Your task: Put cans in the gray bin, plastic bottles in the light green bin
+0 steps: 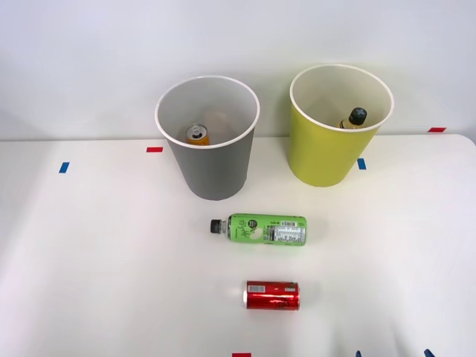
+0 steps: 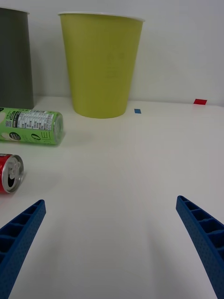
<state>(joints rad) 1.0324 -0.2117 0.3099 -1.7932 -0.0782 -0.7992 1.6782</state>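
Sorting is half done, we judge: the gray bin (image 1: 212,167) at far left holds the orange can (image 1: 197,134), and the light green bin (image 1: 327,152) at far right holds the amber bottle (image 1: 353,119). Nearer us lie the green bottle (image 1: 266,230) and, nearest, the red can (image 1: 272,295). Our right gripper (image 2: 112,243) hangs spread and empty, so next it must close on one of them.
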